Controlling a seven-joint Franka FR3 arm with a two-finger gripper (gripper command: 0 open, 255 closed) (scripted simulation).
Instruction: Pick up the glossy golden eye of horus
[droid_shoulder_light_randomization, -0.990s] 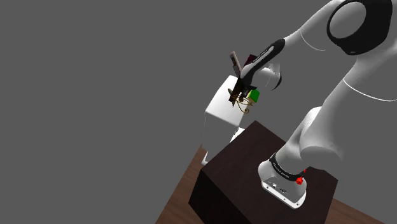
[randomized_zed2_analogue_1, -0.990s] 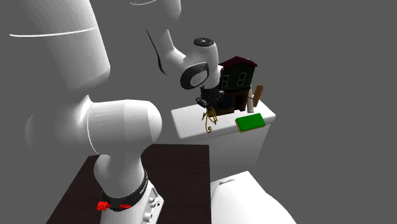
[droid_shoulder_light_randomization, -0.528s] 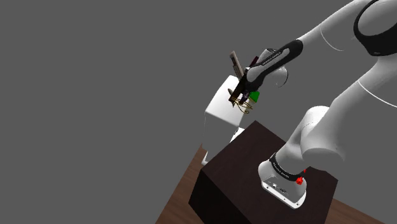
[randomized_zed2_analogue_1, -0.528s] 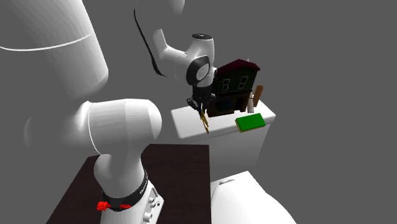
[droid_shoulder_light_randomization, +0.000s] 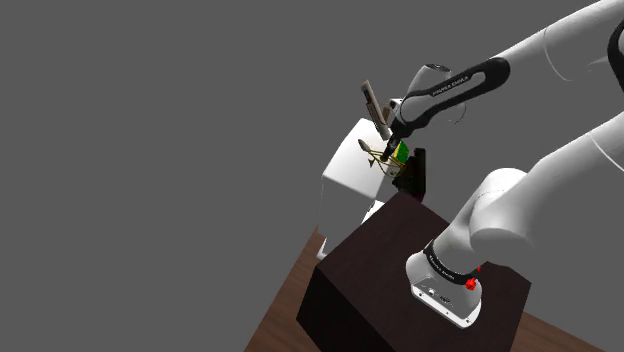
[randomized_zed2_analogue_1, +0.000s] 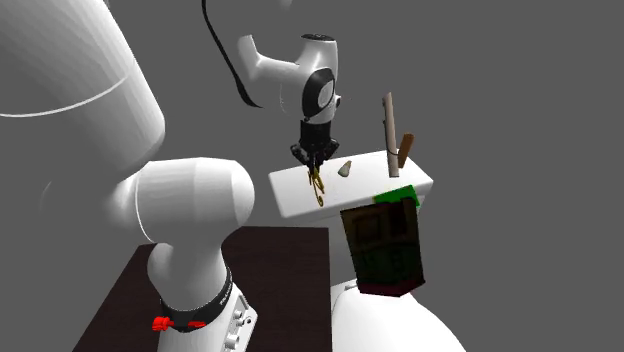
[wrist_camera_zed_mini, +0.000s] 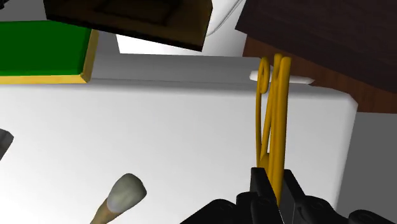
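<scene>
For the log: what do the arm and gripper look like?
The arm has rounded white links with dark joint bands, one bearing pale lettering, and red marks near its base. The gripper is all black, with two blocky fingers.

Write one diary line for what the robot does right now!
phase: grasp | gripper: shut on golden eye of horus | position: above white tank | dark house: tilted, below tank top

Green block (wrist_camera_zed_mini: 38, 48) off the white top (wrist_camera_zed_mini: 178, 127)
</scene>
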